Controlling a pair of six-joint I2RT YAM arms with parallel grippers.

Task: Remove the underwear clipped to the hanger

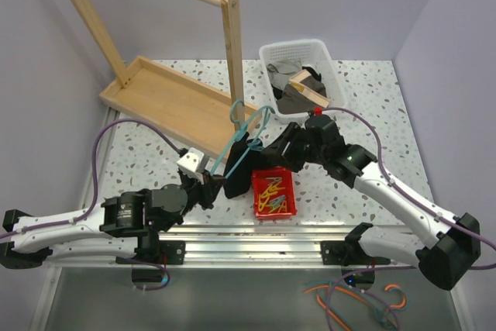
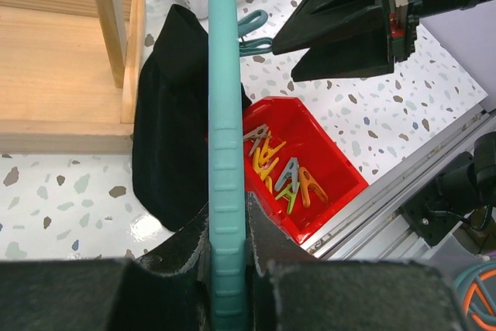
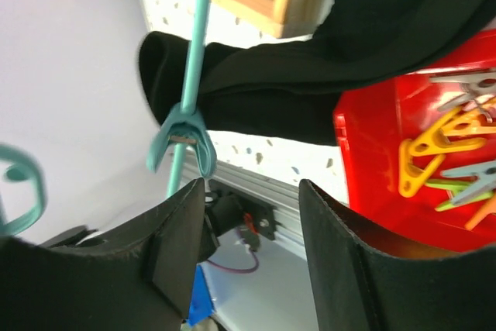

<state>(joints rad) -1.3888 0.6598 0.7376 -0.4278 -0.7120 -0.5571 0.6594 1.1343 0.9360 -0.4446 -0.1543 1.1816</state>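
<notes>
Jaws, left: clamped together on hanger (image 2: 225, 114) bar. Bar's long axis runs from them toward 1 o'clock in top view. Underwear (image 2: 167, 137) hangs off that bar, bulk on its 9 o'clock side in left wrist view, red bin (image 1: 294, 191) just beside at 3 o'clock. Teal clip (image 3: 182, 136) pins fabric to wire. Jaws, right: apart, empty. Clip sits just beyond them, at 11 o'clock of gap in right wrist view. Right arm nearer clip. Judgement: shift toward 9 o'clock to centre clip, then squeeze its tails.
</notes>
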